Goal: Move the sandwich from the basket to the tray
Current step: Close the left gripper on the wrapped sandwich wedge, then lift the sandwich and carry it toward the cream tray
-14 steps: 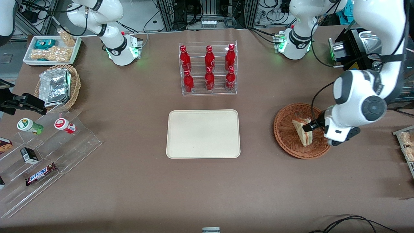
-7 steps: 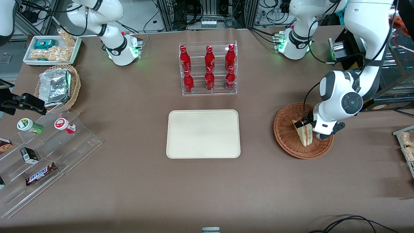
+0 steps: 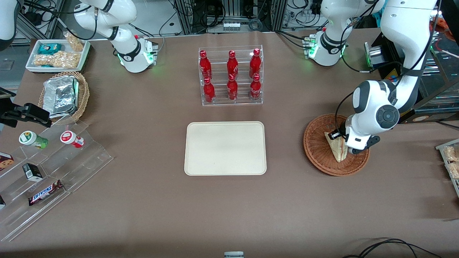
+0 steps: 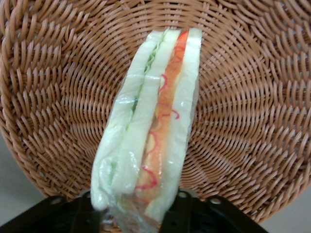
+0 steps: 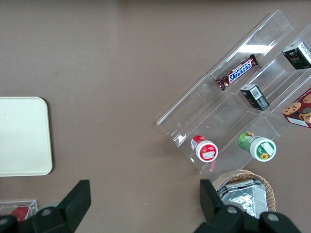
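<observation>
Sandwich [image 3: 337, 148] lies inside the basket [image 3: 317, 150], a reddish-brown wicker bowl toward the working arm's end of the desk [image 3: 143, 208]. It stands on edge in clear film, its filling stripe facing up. The tray [image 3: 225, 148] sits mid-desk, well apart from the basket and bare.

Pincer [image 3: 339, 138] is down in the basket at the wide end of the wedge. In the left wrist view the sandwich [image 4: 148, 136] runs into the gap between the two black fingers [image 4: 182, 213], with the basket [image 4: 252, 97] weave all round it. Whether the fingers have clenched on the bread or merely flank it, I cannot tell.

Risks noted, as judgement:
- Hold appears to be at one end only. On lifting, the free end may droop or swing and the wedge could twist out.
- Film looks slick and the bread soft. A light squeeze may slip off the wrap; a hard one may crush the slices and push out the filling.
- Fingers sit low against the weave. A tip could snag the wicker and drag or tip the basket on the way up.
- Raised basket wall lies on the path to the tray. A low carry could knock the sandwich loose onto the desk.
</observation>
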{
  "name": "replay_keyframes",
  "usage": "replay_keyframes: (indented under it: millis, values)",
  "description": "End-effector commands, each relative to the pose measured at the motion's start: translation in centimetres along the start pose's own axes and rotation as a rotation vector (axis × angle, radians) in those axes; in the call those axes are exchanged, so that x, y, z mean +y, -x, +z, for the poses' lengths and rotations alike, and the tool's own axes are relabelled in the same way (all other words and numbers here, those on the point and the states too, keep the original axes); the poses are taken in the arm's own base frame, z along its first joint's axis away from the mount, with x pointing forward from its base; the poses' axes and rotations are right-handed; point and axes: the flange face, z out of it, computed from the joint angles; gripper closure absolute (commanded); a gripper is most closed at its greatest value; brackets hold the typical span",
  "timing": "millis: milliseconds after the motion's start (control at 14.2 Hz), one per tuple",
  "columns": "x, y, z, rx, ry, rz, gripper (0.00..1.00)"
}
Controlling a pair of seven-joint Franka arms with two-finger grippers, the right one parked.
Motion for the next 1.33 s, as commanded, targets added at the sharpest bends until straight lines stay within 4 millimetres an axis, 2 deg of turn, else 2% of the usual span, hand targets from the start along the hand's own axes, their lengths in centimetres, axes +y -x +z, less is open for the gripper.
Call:
replay_keyframes:
  millis: [0,140,351,421,491,702,842,1053,1193,1263]
  values:
    - [0.4,-0.8,-0.4,0.016,0.004,-0.012,0.86]
    - [0.7,-1.2,-2.3,-0.001,-0.01,-0.009,0.89]
    - [2.1,-1.1,-7.4,-0.008,-0.035,0.013,0.89]
    - [2.6,-0.6,-8.9,0.0,-0.036,0.024,0.89]
    - [4.4,0.8,-10.4,0.018,-0.037,0.059,0.89]
    - [11.8,5.8,-12.6,0.079,-0.028,0.108,0.96]
    - [16.6,9.9,-12.2,0.091,-0.037,0.211,0.96]
    - [23.9,15.8,-10.7,0.097,-0.04,0.352,0.96]
    - [29.8,20.2,-8.2,0.101,-0.047,0.43,0.96]
    - [32.5,21.2,-7.3,0.121,-0.046,0.435,0.95]
